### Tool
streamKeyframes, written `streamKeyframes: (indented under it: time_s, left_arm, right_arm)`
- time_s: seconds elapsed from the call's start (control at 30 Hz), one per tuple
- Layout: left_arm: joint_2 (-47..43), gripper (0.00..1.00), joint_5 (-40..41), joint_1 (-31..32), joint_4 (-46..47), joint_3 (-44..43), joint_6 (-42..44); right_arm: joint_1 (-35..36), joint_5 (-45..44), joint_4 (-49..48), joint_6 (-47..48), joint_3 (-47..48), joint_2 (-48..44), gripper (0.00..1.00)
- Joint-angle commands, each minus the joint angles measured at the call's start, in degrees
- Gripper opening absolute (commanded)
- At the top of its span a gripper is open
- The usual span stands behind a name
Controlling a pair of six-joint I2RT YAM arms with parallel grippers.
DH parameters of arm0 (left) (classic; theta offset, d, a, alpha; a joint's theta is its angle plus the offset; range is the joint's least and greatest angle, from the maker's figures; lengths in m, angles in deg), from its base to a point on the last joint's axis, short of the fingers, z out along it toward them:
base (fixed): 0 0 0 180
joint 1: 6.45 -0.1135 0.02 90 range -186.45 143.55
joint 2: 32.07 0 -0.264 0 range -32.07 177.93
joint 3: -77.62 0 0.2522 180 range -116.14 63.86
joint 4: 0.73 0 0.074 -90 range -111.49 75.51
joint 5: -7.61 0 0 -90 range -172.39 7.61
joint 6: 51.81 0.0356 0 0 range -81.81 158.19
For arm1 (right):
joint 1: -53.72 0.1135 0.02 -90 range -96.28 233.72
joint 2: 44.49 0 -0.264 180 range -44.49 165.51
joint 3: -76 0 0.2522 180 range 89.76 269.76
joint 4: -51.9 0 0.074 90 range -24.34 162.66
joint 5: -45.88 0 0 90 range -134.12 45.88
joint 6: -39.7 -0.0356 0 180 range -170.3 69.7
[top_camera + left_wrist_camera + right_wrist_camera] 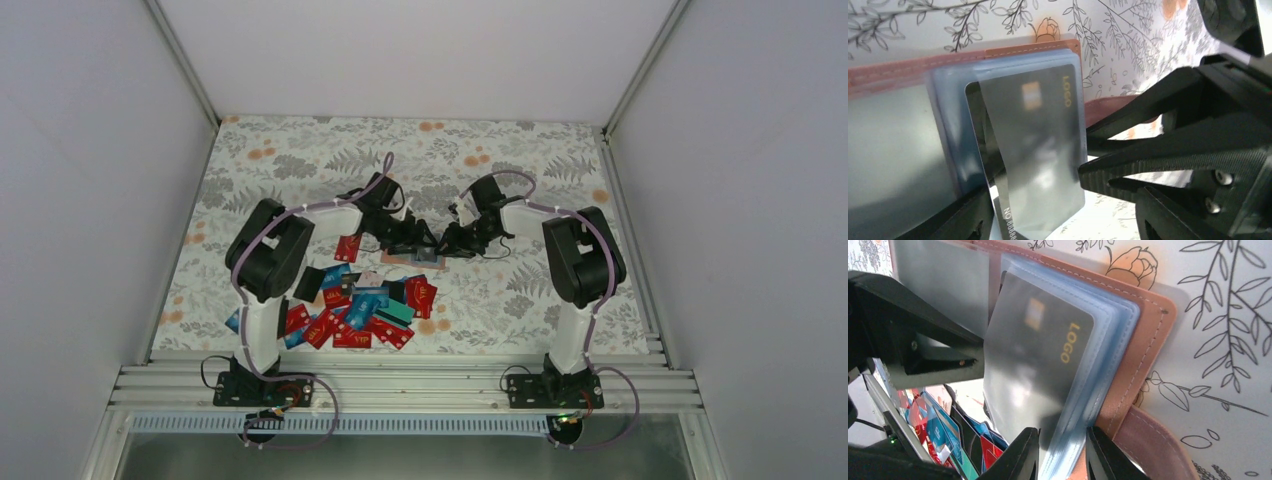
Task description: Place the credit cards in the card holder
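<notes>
Top external: loose credit cards [358,305] heaped nearest the bases; beyond them the card holder [427,258] lies open between both claws. There the left gripper [410,240] stands slack, fingers spread clear of the black card [1033,150], which sits part-way in a clear sleeve (LOGO end in). The right gripper [1062,452] straddles the sleeve stack's edge, fingers apart. Judgement: push the card's exposed end squarely until flush.

Floral table [300,150] with a heap of credit cards [360,310] and card holder [428,258]

tan card holder [1148,340], black card [1043,370] (gold logo)
</notes>
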Motion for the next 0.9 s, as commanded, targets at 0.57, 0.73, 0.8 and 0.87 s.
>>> streamKeyframes:
  time_s: [0.57,0.73,0.8,0.87]
  left_arm:
    - [-4.26,0.42,18.66,1.96,-12.76,-5.64,10.45]
    - [-2.03,0.24,18.53,2.31,-12.02,-5.81,10.95]
    - [-1.32,0.21,18.79,2.40,-11.97,-5.75,11.00]
    - [-0.74,0.19,18.81,2.40,-11.70,-5.64,11.03]
  right_arm:
    - [-0.30,3.95,-3.96,-3.58,-0.28,-3.63,0.29]
    - [-0.32,3.05,-4.79,-4.45,-0.69,-3.17,0.29]
    - [-0.32,2.80,-5.07,-4.64,-0.86,-2.92,0.29]
    - [-0.32,2.78,-5.36,-4.92,-1.09,-2.72,0.29]
